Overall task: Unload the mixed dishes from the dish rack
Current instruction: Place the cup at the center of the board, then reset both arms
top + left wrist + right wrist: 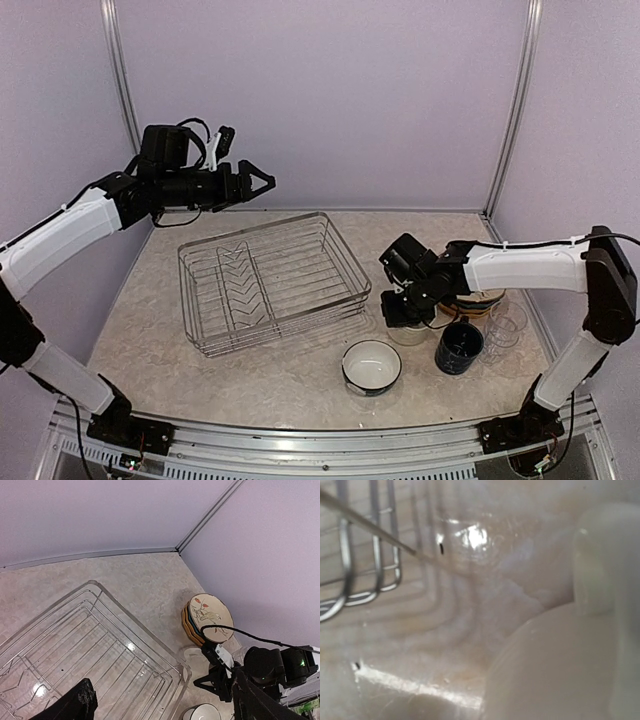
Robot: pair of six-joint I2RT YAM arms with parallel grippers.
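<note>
Just under pincer (right): cream mug

The dish rack sits empty (bowl, navy mug, plates, maybe glasses alongside).

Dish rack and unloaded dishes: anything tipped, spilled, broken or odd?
Nothing stands out. The dish rack sits flat with no dishes in it; the stacked plates, dark-and-white bowl and navy mug sit level to its right, with no spill visible.
</note>
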